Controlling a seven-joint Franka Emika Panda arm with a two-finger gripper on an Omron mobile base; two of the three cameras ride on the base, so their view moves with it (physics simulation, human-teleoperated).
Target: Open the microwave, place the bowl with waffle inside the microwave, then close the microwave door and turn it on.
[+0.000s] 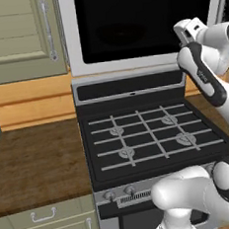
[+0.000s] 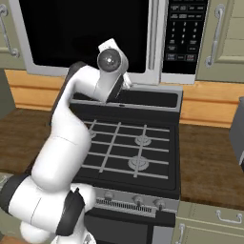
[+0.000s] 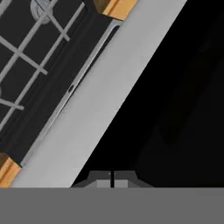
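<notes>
**Ana:** Where is my hand now?

**Me:** My two-finger gripper (image 3: pixel 112 177) is up high, right in front of the wide silver-framed microwave door with the big black glass window (image 1: pixel 142 22). In the hand view its two dark tips sit pressed together. They hold nothing.

**Ana:** Is the door open?

**Me:** No. It looks flat against the big silver microwave (image 2: pixel 109 38) above the black gas stove with grey grates (image 2: pixel 128 152). I think the task is near its end, but I cannot see through the dark glass, so I cannot tell if the bowl is in there.

**Ana:** So what matters for the next move?

**Me:** The black button panel (image 2: pixel 185 33). It is at the right end of the microwave, and my hand is by the lower right part of the glass. The long silver bar handle (image 2: pixel 153 33) stands up and down between the glass and the buttons. So I judge I must go to the right and a bit up, past the handle, to push a button.
</notes>
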